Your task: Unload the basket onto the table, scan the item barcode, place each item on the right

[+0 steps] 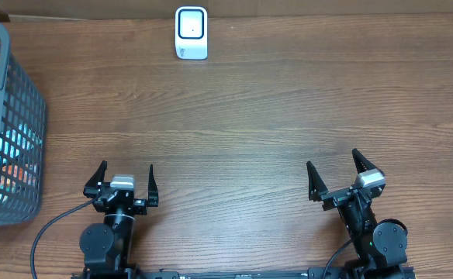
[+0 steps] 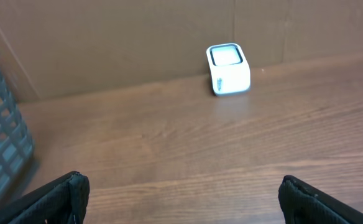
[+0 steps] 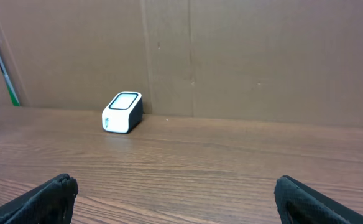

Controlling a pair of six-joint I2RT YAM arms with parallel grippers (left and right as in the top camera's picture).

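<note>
A small white barcode scanner (image 1: 191, 32) with a dark window stands at the table's far edge, also visible in the left wrist view (image 2: 228, 69) and the right wrist view (image 3: 122, 112). Items lie in a grey mesh basket (image 1: 21, 108) at the far left; I cannot make out a barcode on them. My left gripper (image 1: 126, 175) sits open near the front edge, left of centre, with bare wood between its fingers (image 2: 63, 196). At the front right my right gripper (image 1: 334, 167) is open too, nothing between its fingers (image 3: 296, 199). Both are far from the scanner, but the left one is near the basket.
A brown cardboard wall (image 3: 231, 56) rises behind the scanner along the table's far edge. The basket wall (image 2: 1, 149) shows at the left of the left wrist view. A cable (image 1: 44, 232) trails from the left gripper.
</note>
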